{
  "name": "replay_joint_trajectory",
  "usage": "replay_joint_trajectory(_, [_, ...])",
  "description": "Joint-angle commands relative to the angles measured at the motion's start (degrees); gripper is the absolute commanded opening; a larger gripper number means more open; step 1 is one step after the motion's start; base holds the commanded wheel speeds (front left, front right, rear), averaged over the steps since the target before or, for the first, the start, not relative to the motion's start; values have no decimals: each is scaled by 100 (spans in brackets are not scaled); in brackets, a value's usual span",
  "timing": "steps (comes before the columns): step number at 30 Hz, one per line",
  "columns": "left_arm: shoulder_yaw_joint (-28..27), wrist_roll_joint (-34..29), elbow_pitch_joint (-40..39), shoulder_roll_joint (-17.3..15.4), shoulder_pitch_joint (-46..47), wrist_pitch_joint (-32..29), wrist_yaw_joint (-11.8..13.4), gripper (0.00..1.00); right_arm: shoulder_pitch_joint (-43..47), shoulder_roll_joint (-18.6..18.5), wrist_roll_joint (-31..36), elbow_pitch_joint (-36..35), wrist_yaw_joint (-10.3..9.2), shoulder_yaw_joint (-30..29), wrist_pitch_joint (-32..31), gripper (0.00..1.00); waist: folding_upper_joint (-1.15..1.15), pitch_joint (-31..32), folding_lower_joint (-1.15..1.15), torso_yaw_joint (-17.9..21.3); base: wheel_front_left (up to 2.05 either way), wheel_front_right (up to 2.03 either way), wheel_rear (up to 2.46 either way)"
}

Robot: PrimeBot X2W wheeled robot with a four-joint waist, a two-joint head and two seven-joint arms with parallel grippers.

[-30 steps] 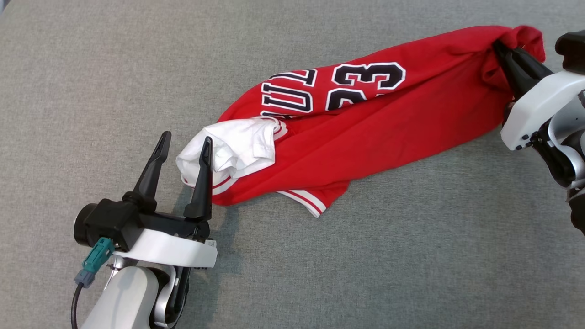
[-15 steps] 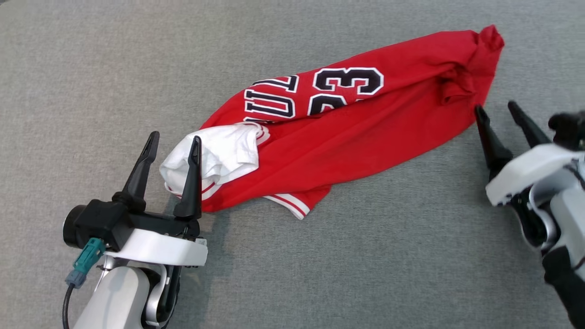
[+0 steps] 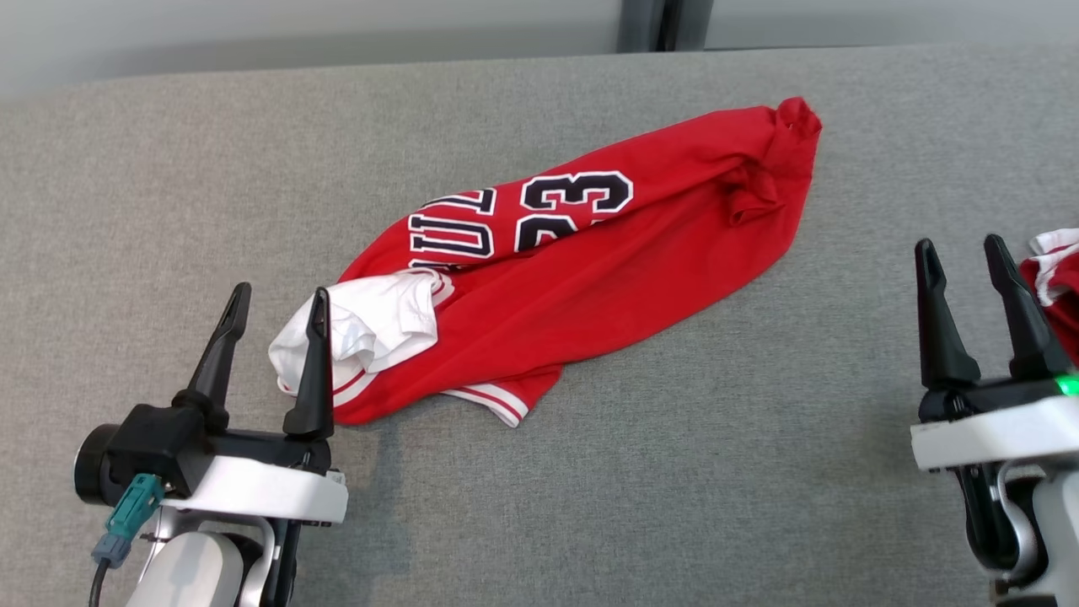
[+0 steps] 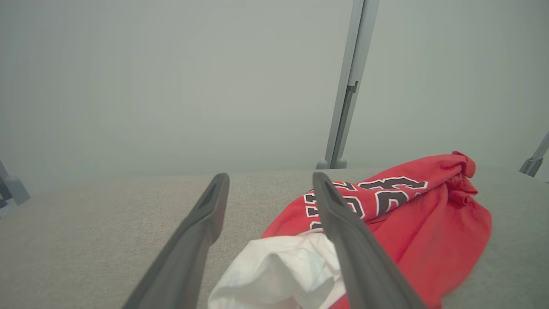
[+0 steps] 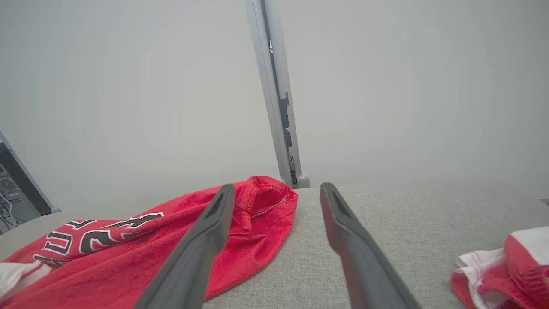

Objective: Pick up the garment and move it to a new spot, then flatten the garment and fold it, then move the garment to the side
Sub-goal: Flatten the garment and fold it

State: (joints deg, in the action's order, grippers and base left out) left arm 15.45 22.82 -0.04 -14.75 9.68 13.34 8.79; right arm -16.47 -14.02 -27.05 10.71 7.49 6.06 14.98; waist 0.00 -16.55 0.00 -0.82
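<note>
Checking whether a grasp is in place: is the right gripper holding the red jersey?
No, the right gripper has its jaws open with nothing between them, apart from the red jersey.

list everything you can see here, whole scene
crumpled red jersey with a white sleeve and navy 23 lettering: one, red and white, stretched diagonally across the middle of the surface
bunched red-and-white cloth: one, red and white, at the right edge, partly cut off
grey fabric-covered surface: one, grey, under everything
grey upright post: one, grey, behind the far edge
left gripper: one, dark fingers, open, at the jersey's white sleeve end
right gripper: one, dark fingers, open, right of the jersey, apart from it
</note>
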Motion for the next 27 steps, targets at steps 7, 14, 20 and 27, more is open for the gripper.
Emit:
replay_joint_trajectory(7, [-33,26,-175,-134,-308,-133,137,100,1051,518,900,-1327,1,-546,-507,100,0,377,0,115,0,0,0])
replay_joint_trajectory(14, [-44,83,-246,-177,-590,-206,239,100,1693,815,1224,-2021,1,-701,-1019,100,0,627,0,131,0,0,0])
replay_joint_trajectory(20, [-17,63,-319,-204,-616,-249,252,100,1829,906,1332,-2267,1,-731,-1232,100,0,631,0,112,0,0,0])
replay_joint_trajectory(27, [16,67,-342,-194,-515,-235,264,100,1825,933,1360,-2351,1,-760,-1308,100,0,577,0,60,0,0,0])
